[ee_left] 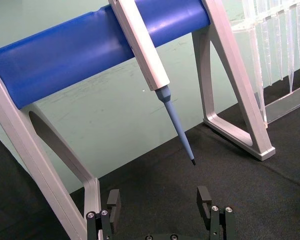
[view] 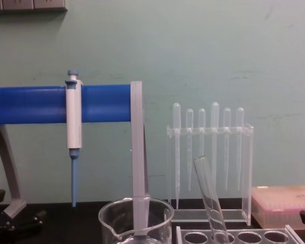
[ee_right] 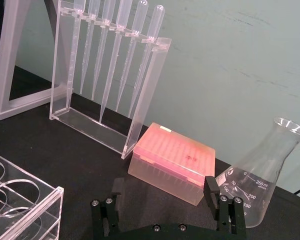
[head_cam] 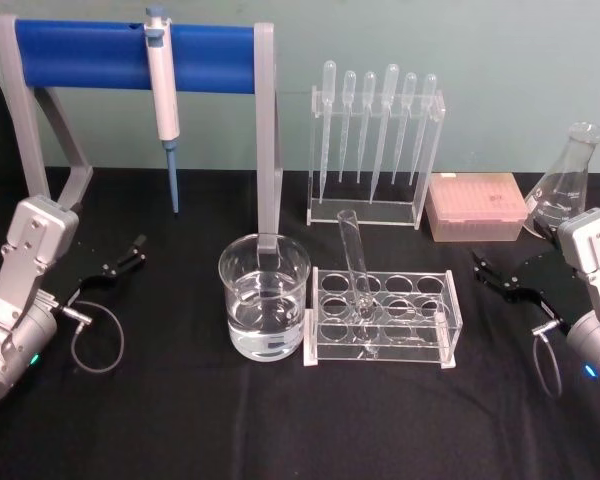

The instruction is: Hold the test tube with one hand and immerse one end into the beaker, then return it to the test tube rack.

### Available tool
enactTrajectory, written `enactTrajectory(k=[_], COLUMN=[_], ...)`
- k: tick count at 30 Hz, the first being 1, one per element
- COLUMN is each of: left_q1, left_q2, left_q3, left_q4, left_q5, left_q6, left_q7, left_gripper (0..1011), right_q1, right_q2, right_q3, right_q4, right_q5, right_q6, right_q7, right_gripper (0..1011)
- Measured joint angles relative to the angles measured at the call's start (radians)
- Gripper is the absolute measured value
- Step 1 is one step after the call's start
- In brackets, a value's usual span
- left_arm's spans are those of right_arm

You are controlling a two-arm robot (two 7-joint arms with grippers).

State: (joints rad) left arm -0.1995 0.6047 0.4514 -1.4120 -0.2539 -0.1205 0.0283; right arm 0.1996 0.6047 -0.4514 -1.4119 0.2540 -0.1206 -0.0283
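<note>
Btwn L pincer (head_cam: pixel 130 253), R pincer (head_cam: pixel 490 274): test tube (head_cam: pixel 355 262)

The bench (head_cam: pixel 280 430) is bare along its front edge, open from both sides up to the beaker (head_cam: pixel 264 300) and the tube rack (head_cam: pixel 382 318) just beside it. Along the back edge a blue stand (head_cam: pixel 130 55), dropper rack (head_cam: pixel 375 150), pink box (head_cam: pixel 477 206) and flask (head_cam: pixel 565 185) block the way.

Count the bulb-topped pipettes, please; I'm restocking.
6 pipettes, hanging in one row in the clear stand behind the test tube rack, left of the pink box. None looks hidden.
</note>
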Motion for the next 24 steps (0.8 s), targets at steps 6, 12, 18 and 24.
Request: enactTrajectory(k=[6, 12, 18, 24], left_q1=[0.0, 0.0, 0.0, 0.0], left_q2=[0.0, 0.0, 0.0, 0.0], left_q3=[0.0, 0.0, 0.0, 0.0], left_q4=[0.0, 0.0, 0.0, 0.0], left_q5=[0.0, 0.0, 0.0, 0.0], left_q6=[0.0, 0.0, 0.0, 0.0], left_q7=[0.0, 0.0, 0.0, 0.0], left_gripper=[1000, 1000, 1000, 1000], right_q1=[0.0, 0.0, 0.0, 0.0], right_q2=[0.0, 0.0, 0.0, 0.0], right_q3=[0.0, 0.0, 0.0, 0.0], right_q4=[0.0, 0.0, 0.0, 0.0], right_q5=[0.0, 0.0, 0.0, 0.0], right_q6=[0.0, 0.0, 0.0, 0.0], right_q7=[0.0, 0.0, 0.0, 0.0], right_gripper=[1002, 1002, 1002, 1002])
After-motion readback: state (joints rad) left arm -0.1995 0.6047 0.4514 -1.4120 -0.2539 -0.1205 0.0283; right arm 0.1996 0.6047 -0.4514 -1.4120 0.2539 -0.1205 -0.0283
